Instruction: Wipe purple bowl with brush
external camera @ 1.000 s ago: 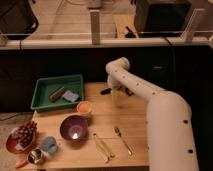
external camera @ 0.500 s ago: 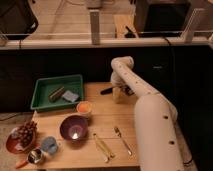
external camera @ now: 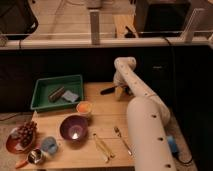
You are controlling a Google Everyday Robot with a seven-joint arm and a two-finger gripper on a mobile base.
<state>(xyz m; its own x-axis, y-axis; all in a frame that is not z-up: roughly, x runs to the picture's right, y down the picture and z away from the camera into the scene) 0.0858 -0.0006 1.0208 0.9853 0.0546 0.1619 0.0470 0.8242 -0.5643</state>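
**Tabletop (external camera: 107, 114), wooden, contents:**

- 1 purple bowl (external camera: 74, 127): front half, left of centre, upright, glossy inside.
- 1 brush (external camera: 108, 90): near the back edge, right of centre, lying flat, well apart from the purple bowl.
- 1 gripper (external camera: 121, 92): low over the back edge at the brush's right end, fingers spread, nothing held. Contact with the brush cannot be told.
- 1 white arm (external camera: 142, 115): runs from the front right corner to the back edge.
- 1 green tray (external camera: 56, 80): back left corner, 2 small items inside.
- 1 orange bowl (external camera: 84, 107): just behind the purple bowl.
- 1 plate (external camera: 12, 145) of grapes (external camera: 27, 132): front left edge.
- 1 blue cup (external camera: 49, 145), 1 metal cup (external camera: 35, 156): front left corner.
- 1 yellowish utensil (external camera: 102, 146), 1 fork (external camera: 121, 139): front edge, right of the purple bowl.
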